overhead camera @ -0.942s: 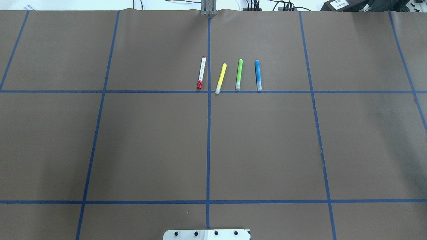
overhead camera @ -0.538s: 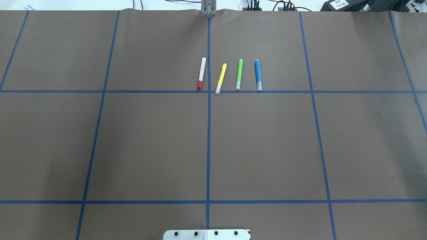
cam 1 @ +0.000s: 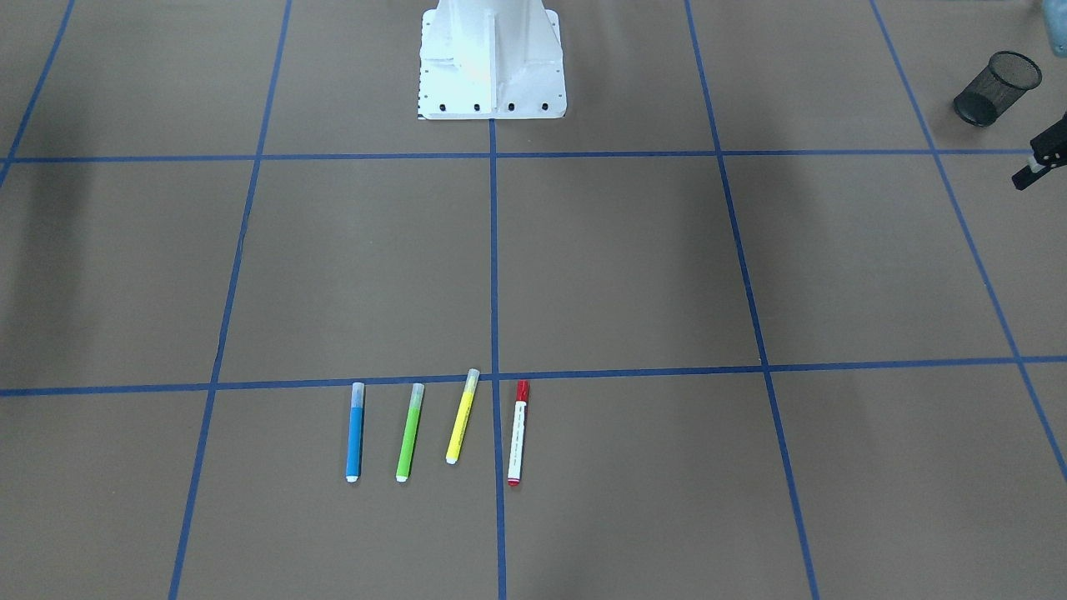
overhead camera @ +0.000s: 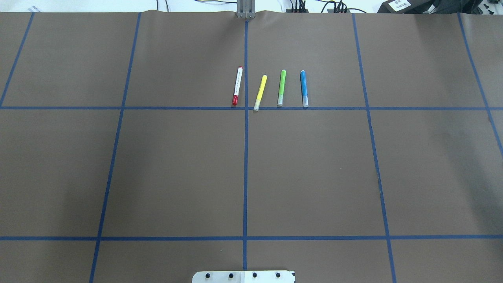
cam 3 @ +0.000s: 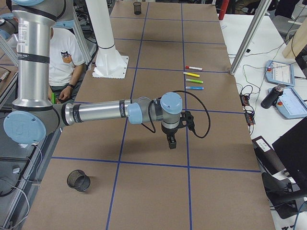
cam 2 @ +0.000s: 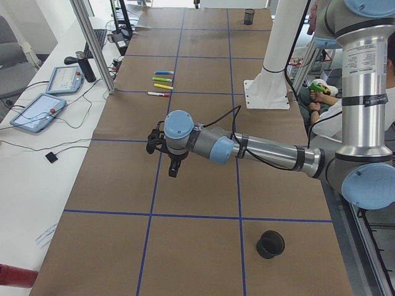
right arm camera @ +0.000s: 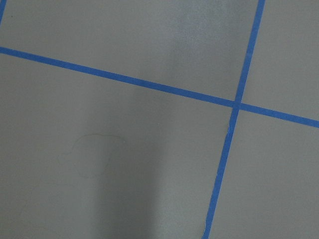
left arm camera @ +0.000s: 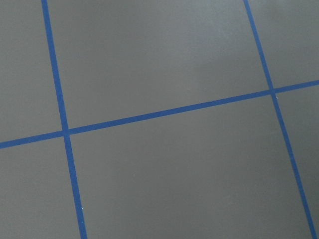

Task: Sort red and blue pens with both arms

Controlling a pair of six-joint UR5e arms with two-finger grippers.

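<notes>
Four markers lie in a row on the brown table cover. The red pen [overhead camera: 237,85] [cam 1: 518,433] has a white barrel and lies at the row's left end in the overhead view. The blue pen [overhead camera: 304,88] [cam 1: 355,432] lies at the other end. My left gripper [cam 2: 173,171] hangs over the table far to the left of the pens; only a black fragment of it [cam 1: 1038,158] shows in the front view. My right gripper [cam 3: 171,143] hangs over the table's right part. I cannot tell whether either is open or shut. Both wrist views show only paper and tape.
A yellow marker [overhead camera: 260,92] and a green marker [overhead camera: 281,88] lie between the two pens. One black mesh cup [cam 1: 996,87] [cam 2: 270,243] stands near the left end, another [cam 3: 79,180] near the right end. The white robot base [cam 1: 492,62] stands mid-table. A person [cam 3: 60,52] sits behind it.
</notes>
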